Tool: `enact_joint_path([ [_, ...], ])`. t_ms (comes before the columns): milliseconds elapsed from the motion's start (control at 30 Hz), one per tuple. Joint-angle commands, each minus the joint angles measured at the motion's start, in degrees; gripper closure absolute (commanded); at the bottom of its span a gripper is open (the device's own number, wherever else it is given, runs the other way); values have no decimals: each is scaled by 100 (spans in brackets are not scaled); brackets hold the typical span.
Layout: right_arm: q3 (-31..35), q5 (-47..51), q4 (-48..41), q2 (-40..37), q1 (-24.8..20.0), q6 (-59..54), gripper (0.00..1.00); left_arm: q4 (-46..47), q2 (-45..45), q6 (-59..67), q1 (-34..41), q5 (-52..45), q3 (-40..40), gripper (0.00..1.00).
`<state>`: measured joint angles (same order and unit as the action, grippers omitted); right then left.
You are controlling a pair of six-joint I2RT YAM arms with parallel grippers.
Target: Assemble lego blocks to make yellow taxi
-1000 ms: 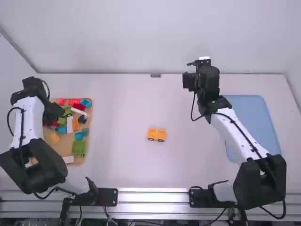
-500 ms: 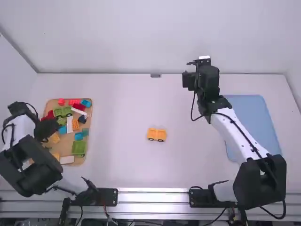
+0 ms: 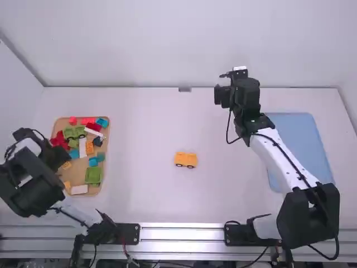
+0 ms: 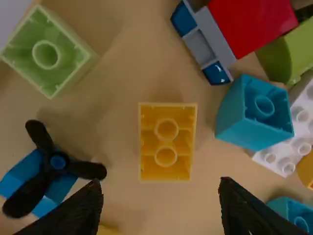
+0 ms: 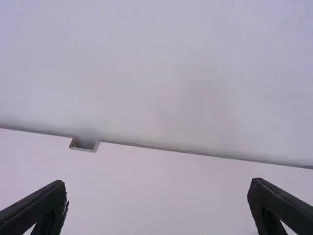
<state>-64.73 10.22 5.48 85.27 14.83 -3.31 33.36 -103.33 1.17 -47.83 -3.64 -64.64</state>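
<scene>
White table (image 3: 145, 123): extends beneath both pairs of fingers.
Flat blue rectangular panel (image 3: 298, 115): nearer the camera than the right fingers and to their right.
Tan shallow tray (image 3: 77, 176): bears mixed plastic blocks beneath the left fingers.
Right gripper (image 5: 157, 182): fingers spread, nothing between them.
Left gripper (image 4: 161, 183): fingers spread above the tray, grasping nothing.
Yellow plastic vehicle body with dark wheels (image 3: 186, 159): on the table, well apart from both grippers, between them from left to right.
Black three-bladed propeller on a blue block (image 4: 57, 161): just beside one left finger.
Teal plastic brick (image 4: 232, 112): ahead of the opposite left finger.
Yellow plastic brick, hollow side up (image 4: 167, 142): ahead of the left fingertips and between their lines; probably the next part.
Risk at the left fingers: a descent slightly off line could catch a propeller blade, shifting the brick or spoiling the grip.
Risk at assembly: carried as it lies, studs down, the brick would probably not seat on the body; it likely needs turning.
Views compared: the left wrist view reveals the brick's underside tubes; the high view gives the body's wheels and position.
</scene>
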Motion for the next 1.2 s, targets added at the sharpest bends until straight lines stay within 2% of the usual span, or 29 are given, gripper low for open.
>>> enact_joint_path([
  [0, 33, -33, 35, -96, 22, 15, 2, 4, -177, 236, 20, -153, 55, 41],
  [400, 33, -37, 120, -96, 26, 52, 1, -343, -557, 317, 20, -149, 66, 48],
  [633, 33, -120, 157, -96, 151, 28, 1, -380, -662, 321, 20, -133, 96, 61],
  [767, 33, -122, 251, -96, 173, 31, 1, -374, -658, 315, 20, -162, 66, 72],
  [967, 31, -254, 483, -96, 162, 378, 1, -7, -328, 321, 22, -175, -125, 76],
  [1067, 31, -1392, 643, -50, 37, 343, 2, 127, 299, 522, 151, -560, -114, 79],
  [1100, 28, -1478, 658, -44, 28, 315, 1, 131, 345, 551, 164, -608, -107, 79],
  [1167, 9, -2785, 946, 149, -92, 179, 2, 68, 1213, 962, 393, -1379, 72, 80],
])
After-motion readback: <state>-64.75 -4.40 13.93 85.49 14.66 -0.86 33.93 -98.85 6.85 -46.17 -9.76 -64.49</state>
